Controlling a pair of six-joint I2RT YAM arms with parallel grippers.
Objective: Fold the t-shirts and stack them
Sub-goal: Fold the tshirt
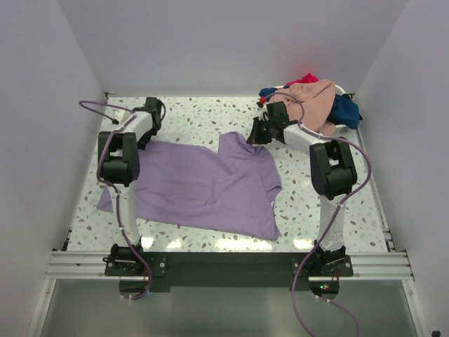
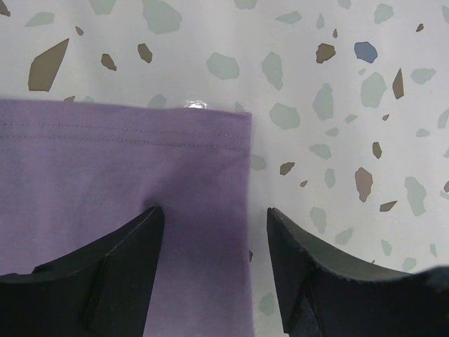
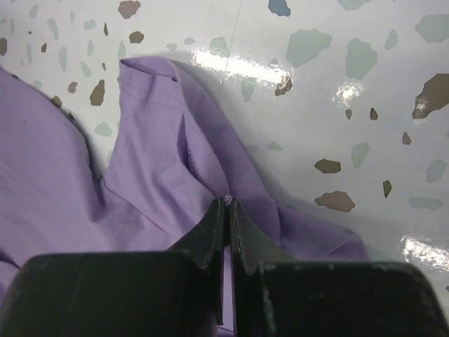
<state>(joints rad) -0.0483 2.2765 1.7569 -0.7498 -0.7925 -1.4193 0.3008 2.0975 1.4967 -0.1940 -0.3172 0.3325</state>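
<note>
Lavender shirt [image 1: 203, 186] lies spread mostly flat on the speckled surface [image 1: 196, 116], centre of the workspace, between the two arms. Its long axis runs left-right, slanting a bit toward the near right. The stitched hem end looks to be on the left and the sleeve end on the right; one sleeve sticks out toward the far edge. Neck opening not clear. Some wrinkles and a raised fold at the far right part. Left hand [image 1: 151, 114] is at the far-left corner of the shirt, released: in the wrist view the hand [image 2: 214, 214] has a clear gap, with one of its fingers [image 2: 105, 270] over purple fabric and the other over bare surface. The shirt's side edge runs between them and the stitched hem corner sits just ahead of the tips. Cannot tell if the tips touch the cloth. Right hand [image 1: 256, 133] is at the far edge of the shirt by the sleeve. It is clenched, and in the wrist view the hand [image 3: 228, 203] pinches a ridge of lavender fabric that rises to the tips. White basket [image 1: 345, 89] sits at the far right corner, well apart from the lavender shirt, with a heap in it: peach shirt [image 1: 316, 102] on top, navy shirt [image 1: 345, 110] at the right side, red shirt [image 1: 306, 78] peeking out at the back.
</note>
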